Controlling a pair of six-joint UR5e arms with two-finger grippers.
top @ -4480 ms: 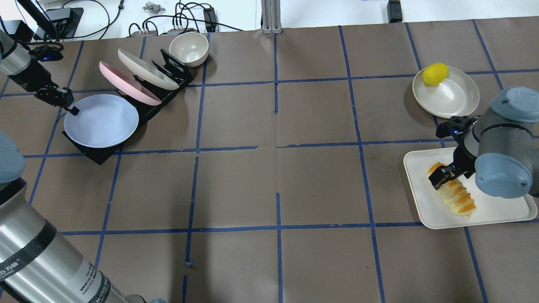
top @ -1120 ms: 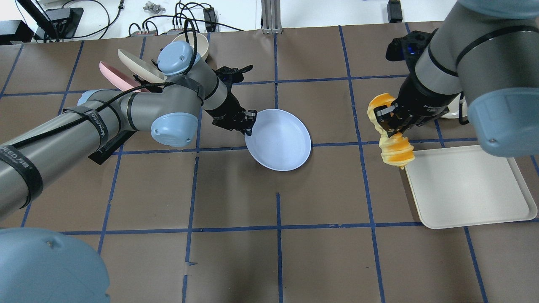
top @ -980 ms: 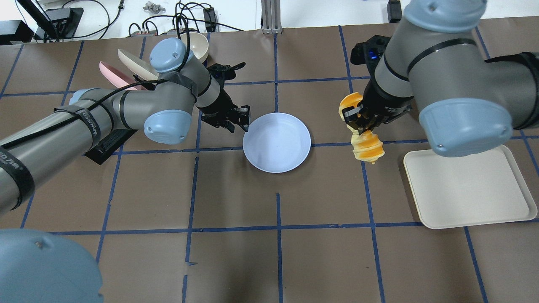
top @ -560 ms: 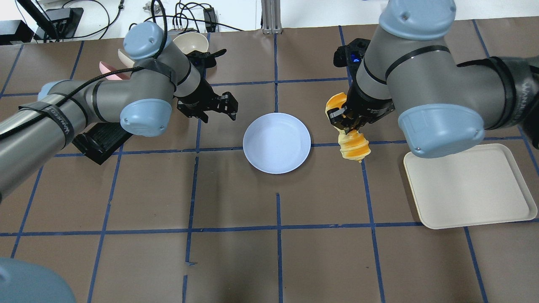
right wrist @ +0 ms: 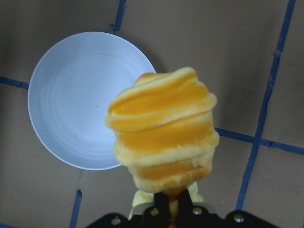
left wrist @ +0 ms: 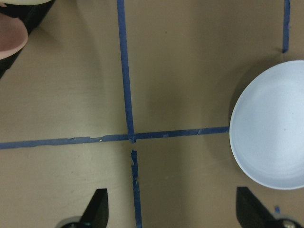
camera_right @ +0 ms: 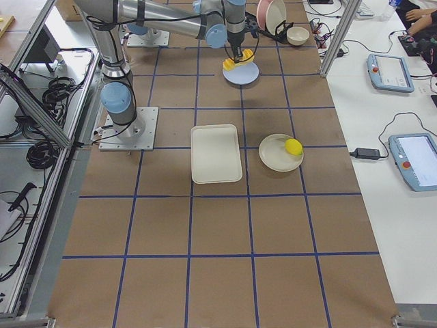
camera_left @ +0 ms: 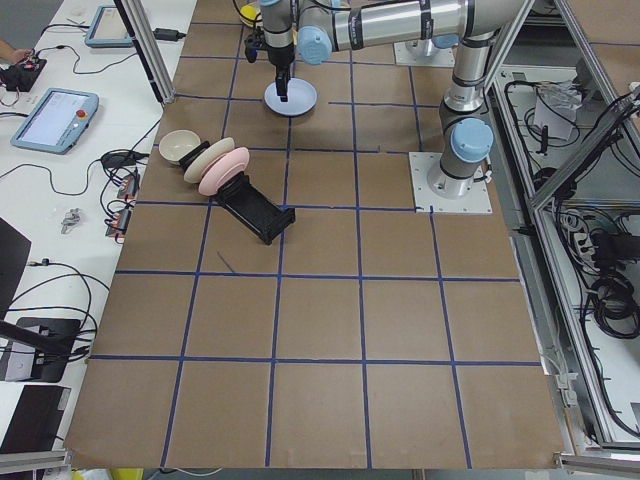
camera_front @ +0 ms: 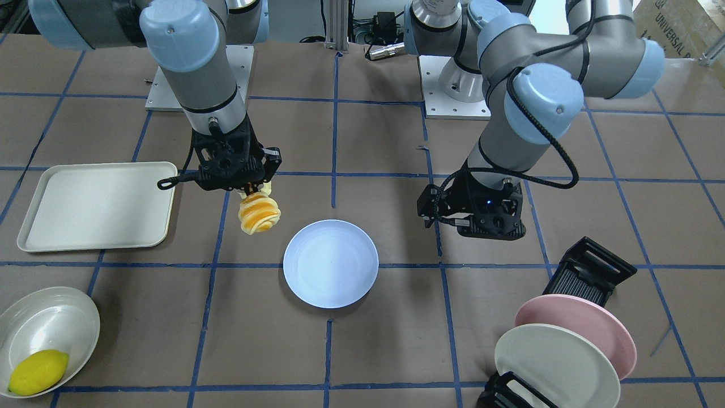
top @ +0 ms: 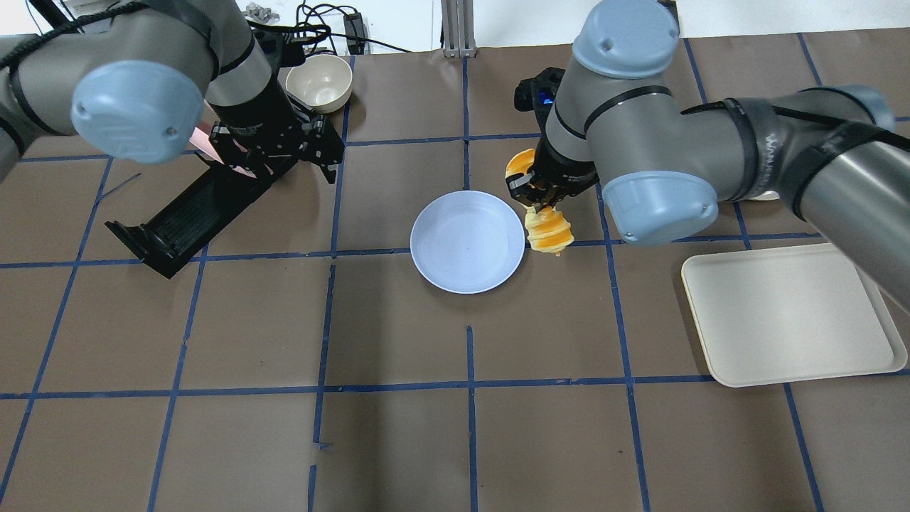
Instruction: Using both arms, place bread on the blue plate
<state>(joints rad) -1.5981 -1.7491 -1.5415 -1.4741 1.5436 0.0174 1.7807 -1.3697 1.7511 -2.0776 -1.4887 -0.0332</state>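
Your right tool is clamped on the bread around its middle, so its ends stick out on both sides of the fingers in the air beside the blue plate, not yet over it. Your left tool is spread wide, empty, clear of the plate lying flat on the desk.
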